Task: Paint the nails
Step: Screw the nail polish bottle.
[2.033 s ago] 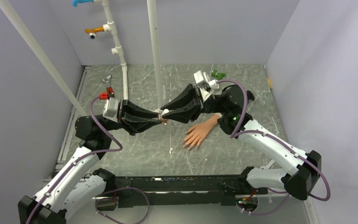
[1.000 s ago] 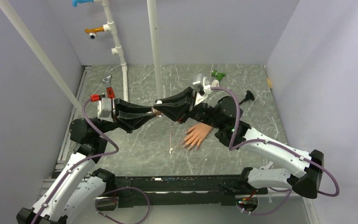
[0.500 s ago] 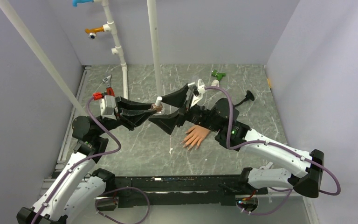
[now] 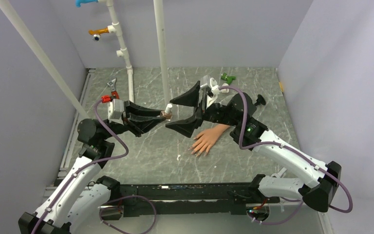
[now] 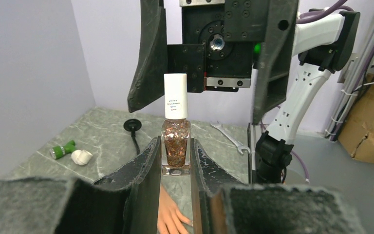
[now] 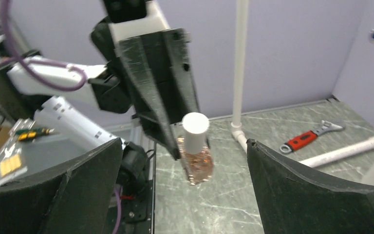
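A small bottle (image 4: 167, 113) of copper glitter polish with a white cap (image 5: 176, 95) hangs above the table, and my left gripper (image 4: 164, 116) is shut on its glass body (image 5: 176, 146). My right gripper (image 4: 169, 115) faces it from the right, open wide, its jaws standing well apart on either side of the capped bottle (image 6: 197, 163) without touching it. The peach mannequin hand (image 4: 206, 140) lies flat on the table below the right arm, fingers spread toward the near edge. Its nails (image 4: 196, 151) can be made out; a few fingers (image 5: 171, 220) show under the bottle.
A red-handled wrench (image 4: 112, 90) lies at the back left beside white pipes (image 4: 161, 53). A green and white fitting (image 4: 227, 77) and a black knobbed tool (image 4: 258, 100) lie at the back right. A silver spanner (image 5: 230, 137) rests on the table.
My right gripper, shut on the bottle's cap a second ago, has opened wide and drawn back slightly to the right. The left gripper still holds the bottle, cap on.
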